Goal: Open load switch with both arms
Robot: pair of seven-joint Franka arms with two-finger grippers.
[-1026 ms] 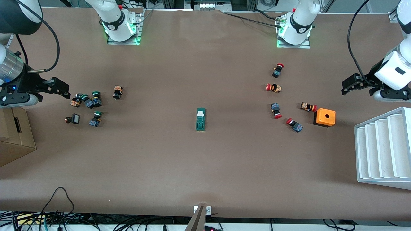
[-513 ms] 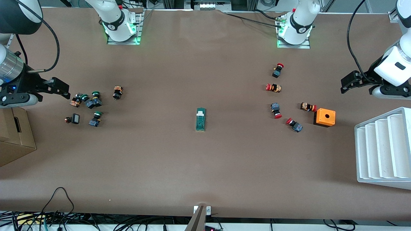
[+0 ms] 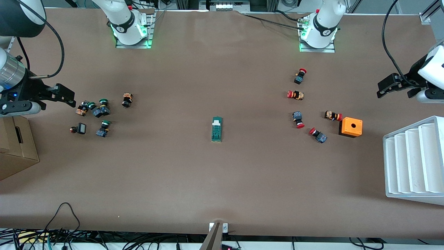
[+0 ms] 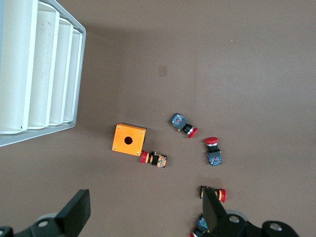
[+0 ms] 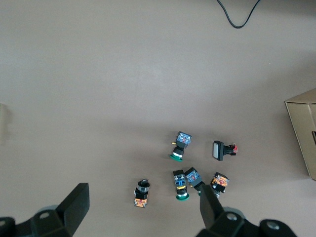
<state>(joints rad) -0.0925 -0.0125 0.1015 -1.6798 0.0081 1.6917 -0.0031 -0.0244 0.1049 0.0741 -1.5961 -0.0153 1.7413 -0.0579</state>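
Observation:
The load switch, a narrow dark-green block with a small white piece at its end toward the arm bases, lies flat at the middle of the table. It does not show in either wrist view. My left gripper hangs open over the left arm's end of the table, above the bare mat between the red push-buttons and the white rack. From its wrist its fingers stand wide apart around nothing, left gripper. My right gripper waits open over the right arm's end, right gripper above the green push-buttons.
Several red-capped push-buttons and an orange box with a hole lie toward the left arm's end, beside a white ribbed rack. Several green-capped push-buttons and a cardboard box are at the right arm's end.
The left gripper has drifted outward toward the left arm's end of the table, still open. The right arm and the load switch have not moved.

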